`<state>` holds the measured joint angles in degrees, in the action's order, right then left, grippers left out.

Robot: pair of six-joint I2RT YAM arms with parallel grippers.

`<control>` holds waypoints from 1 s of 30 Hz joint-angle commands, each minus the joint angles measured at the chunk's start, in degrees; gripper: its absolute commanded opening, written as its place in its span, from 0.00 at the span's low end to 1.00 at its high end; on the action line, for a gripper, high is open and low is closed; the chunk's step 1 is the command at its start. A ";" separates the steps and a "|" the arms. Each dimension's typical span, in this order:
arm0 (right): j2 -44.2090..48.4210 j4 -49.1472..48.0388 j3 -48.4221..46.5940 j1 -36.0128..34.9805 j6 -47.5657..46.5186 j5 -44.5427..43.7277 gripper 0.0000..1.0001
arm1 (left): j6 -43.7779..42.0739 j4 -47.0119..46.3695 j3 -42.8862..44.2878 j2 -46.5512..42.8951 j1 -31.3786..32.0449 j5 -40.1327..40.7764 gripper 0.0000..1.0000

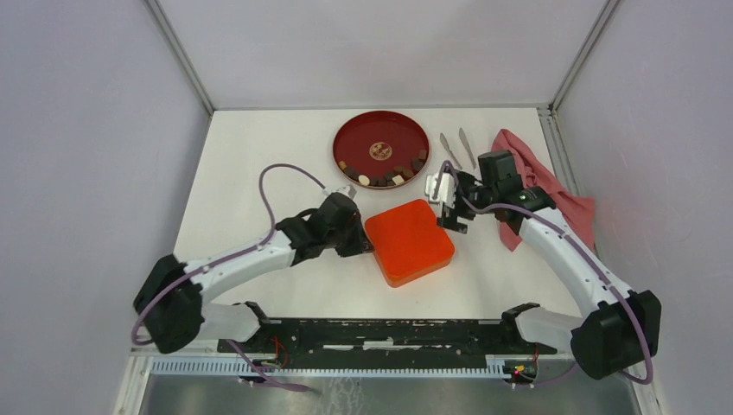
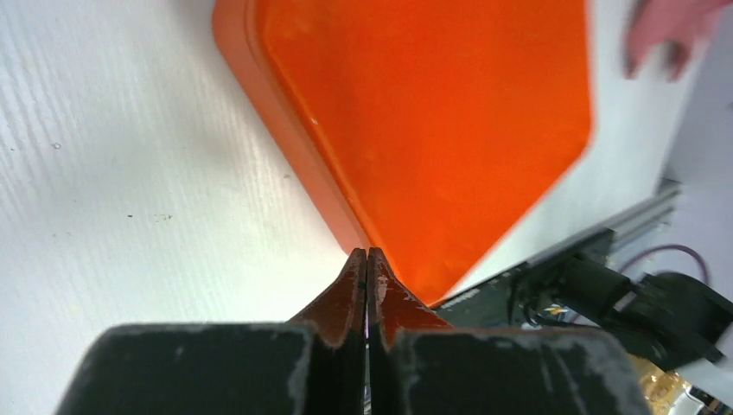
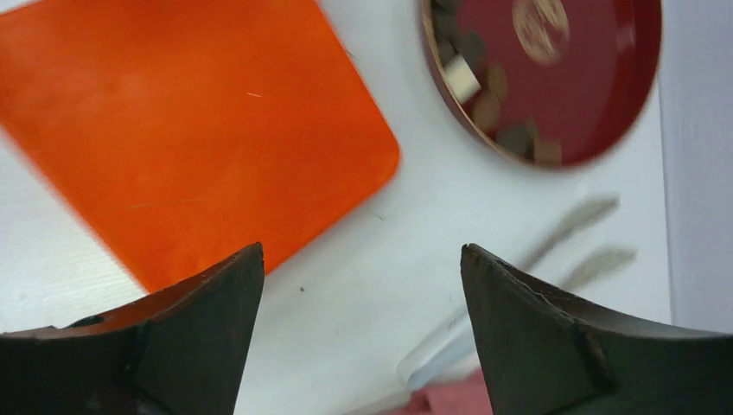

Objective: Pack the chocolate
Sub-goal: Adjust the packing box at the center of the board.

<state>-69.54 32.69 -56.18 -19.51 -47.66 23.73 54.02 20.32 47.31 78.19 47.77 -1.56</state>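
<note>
The chocolate [image 1: 382, 177] lies as several small dark and cream pieces along the near rim of the red plate [image 1: 381, 130]; the right wrist view shows the chocolate [image 3: 484, 97] blurred on the plate [image 3: 596, 104]. A flat orange box [image 1: 409, 240] sits in front of the plate. My left gripper [image 1: 366, 245] is shut and empty, its tips [image 2: 368, 252] at the left edge of the orange box [image 2: 432, 112]. Just off the box's right corner [image 3: 190, 130], my right gripper [image 3: 361, 251] hovers open over bare table with nothing between its fingers.
Two table knives lie right of the plate, also seen as blurred knives [image 3: 579, 233]. A pink cloth [image 1: 553, 190] is crumpled at the right edge, under the right arm. Grey walls enclose the white table [image 1: 251, 173].
</note>
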 commanded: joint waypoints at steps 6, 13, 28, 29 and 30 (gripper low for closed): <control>5.89 2.66 12.73 -9.55 -29.00 26.32 0.98 | 0.40 -11.75 -12.16 -19.87 0.36 -2.95 0.38; 5.63 -10.81 18.36 -17.92 -19.78 14.37 0.96 | 8.57 -24.68 -19.77 -19.14 0.61 -7.02 0.31; 4.55 -16.83 24.09 -28.51 -16.21 8.80 0.67 | 11.11 -24.09 -14.16 -6.06 4.60 -3.52 0.61; 4.23 -16.82 24.10 -28.69 -15.95 8.79 0.64 | 10.84 -23.82 -13.46 -4.94 4.93 -3.20 0.62; 3.87 -16.77 24.08 -28.88 -15.80 8.93 0.61 | 10.58 -23.71 -12.84 -4.05 5.14 -3.03 0.62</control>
<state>-64.97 17.19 -32.71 -47.37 -64.47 33.21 64.20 -3.68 30.28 71.29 51.72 -6.09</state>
